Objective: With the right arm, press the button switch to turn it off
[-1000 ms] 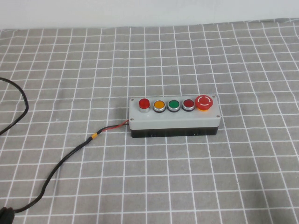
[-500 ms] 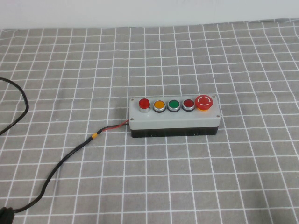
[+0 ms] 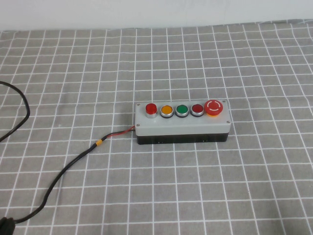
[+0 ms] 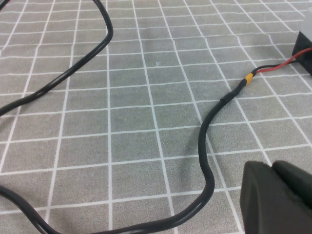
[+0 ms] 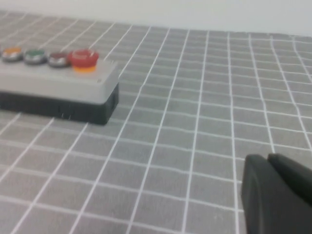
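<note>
A: Start with the big things. What does the tabletop [image 3: 254, 196] carry?

B: A grey checked cloth covers it, and the button switch [image 3: 182, 122] sits near the middle, lying lengthwise, its row running red lamp, yellow, green, dark red, then the big red mushroom button [image 3: 214, 107] at the robot's right end. A black cable [image 3: 68, 169] trails off its left end toward the near left corner.

A: And the arms?

B: Only the left one's tip shows from above, at the near left corner. The right end effector [image 5: 278, 195] is only a dark edge in its own wrist view, well apart from the box and touching nothing. The left end effector [image 4: 275, 197] hangs near the cable, also empty. Both are shut.

A: What could go wrong?

B: The buttons stand close together, so an off-centre approach could press a neighbour. A slanted push might also slide the light box across the cloth.
</note>
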Available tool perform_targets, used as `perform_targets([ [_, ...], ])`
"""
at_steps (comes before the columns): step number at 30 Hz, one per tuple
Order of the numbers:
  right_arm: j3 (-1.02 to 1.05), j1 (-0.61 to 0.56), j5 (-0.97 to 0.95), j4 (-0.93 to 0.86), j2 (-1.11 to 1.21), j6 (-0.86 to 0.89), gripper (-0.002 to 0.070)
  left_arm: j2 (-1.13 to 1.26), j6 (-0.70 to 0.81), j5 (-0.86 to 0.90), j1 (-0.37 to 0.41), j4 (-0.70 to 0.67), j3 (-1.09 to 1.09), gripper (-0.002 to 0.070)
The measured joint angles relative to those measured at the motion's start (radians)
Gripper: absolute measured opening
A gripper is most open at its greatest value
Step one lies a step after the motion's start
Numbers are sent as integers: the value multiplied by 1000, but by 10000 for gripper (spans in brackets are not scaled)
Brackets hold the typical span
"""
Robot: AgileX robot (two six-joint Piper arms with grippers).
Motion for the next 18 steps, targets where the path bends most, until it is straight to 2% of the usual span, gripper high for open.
perform_targets([
  [5, 0, -19, 56, 91, 0, -112, -17, 0, 0, 0, 0, 0, 0, -3],
  [18, 0, -21, 101, 130, 0, -125, -17, 0, 0, 0, 0, 0, 0, -3],
])
